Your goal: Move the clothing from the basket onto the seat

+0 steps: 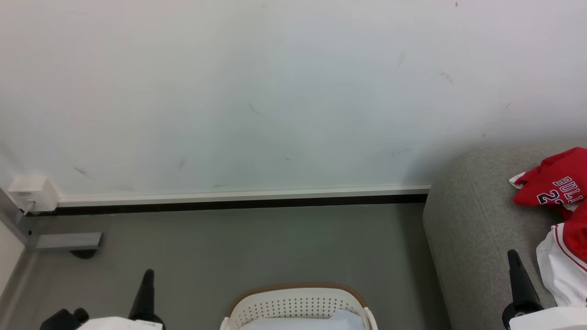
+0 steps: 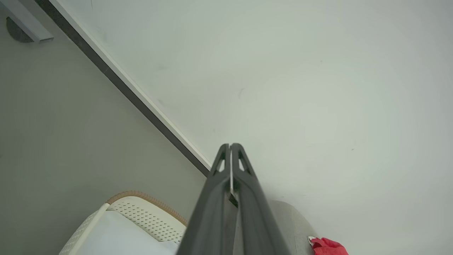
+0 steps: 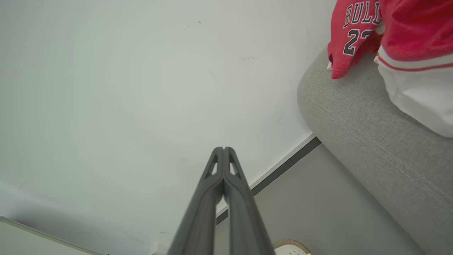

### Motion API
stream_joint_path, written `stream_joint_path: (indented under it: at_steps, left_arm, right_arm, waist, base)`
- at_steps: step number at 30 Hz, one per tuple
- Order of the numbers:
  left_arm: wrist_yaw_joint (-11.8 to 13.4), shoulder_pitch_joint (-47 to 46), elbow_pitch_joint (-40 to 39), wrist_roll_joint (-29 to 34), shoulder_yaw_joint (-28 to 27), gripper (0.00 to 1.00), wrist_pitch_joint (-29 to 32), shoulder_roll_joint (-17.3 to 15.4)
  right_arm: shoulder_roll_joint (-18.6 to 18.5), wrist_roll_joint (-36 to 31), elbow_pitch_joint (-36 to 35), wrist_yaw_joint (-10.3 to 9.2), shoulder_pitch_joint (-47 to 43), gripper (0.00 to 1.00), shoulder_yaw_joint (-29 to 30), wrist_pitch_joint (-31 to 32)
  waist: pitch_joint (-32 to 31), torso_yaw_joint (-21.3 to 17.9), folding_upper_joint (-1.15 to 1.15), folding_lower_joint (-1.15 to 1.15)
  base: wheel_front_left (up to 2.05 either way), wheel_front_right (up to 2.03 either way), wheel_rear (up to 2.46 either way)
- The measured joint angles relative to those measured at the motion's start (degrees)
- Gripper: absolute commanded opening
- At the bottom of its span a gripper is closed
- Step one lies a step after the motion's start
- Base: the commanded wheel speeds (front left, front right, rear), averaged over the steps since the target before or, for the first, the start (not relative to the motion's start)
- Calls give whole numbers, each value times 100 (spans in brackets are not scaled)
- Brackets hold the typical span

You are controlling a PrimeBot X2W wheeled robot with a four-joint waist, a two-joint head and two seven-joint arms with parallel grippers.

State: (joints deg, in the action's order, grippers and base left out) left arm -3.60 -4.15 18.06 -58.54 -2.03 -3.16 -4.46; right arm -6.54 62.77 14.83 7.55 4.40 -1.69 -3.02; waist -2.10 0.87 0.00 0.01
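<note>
Left claw (image 1: 147,277) and right claw (image 1: 513,256) are both shut, each with its long dark fingers pressed together on nothing. The left one stands at the near left over the grey floor (image 1: 257,243). The right one stands at the near right in front of the large light-grey woven-fabric sofa (image 1: 467,220).

On that sofa, at the far right, lies a red jersey with white-and-navy lettering (image 1: 557,183). Nearer, just beside the right claw, lies a white garment with a red panel and red stripe trim (image 1: 566,261). The two seem to lie against each other.

Such cloth is likely light, soft and limp. It will probably sag, bunch and slide, so a raised fold or a hem is a better place to pinch than a flat stretch.

An oval cream-white perforated plastic basket with a brown rim (image 1: 298,288) sits on the floor at the near middle, between the claws. Something pale shows inside it, perhaps a cloth or perhaps the basket's own bottom; I cannot tell which.

Anything lifted out must clear the basket's wall and then the sofa's rounded padded arm, which stands between basket and seat. The white wall (image 1: 275,91) closes the far side. A small white box (image 1: 32,192) and a grey metal foot (image 1: 69,239) sit at the far left, well apart from that path.
</note>
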Motion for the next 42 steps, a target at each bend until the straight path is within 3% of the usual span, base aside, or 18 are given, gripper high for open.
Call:
stream_joint_path:
  at_steps: [42]
  left_arm:
    - [-243, -121, -252, -2178, -292, 0, 621, 105]
  right_arm:
    - [244, 1916, -38, 0, 92, 0, 534, 608]
  waist:
    - [131, -50, 0, -1]
  base:
    - [0, 0, 0]
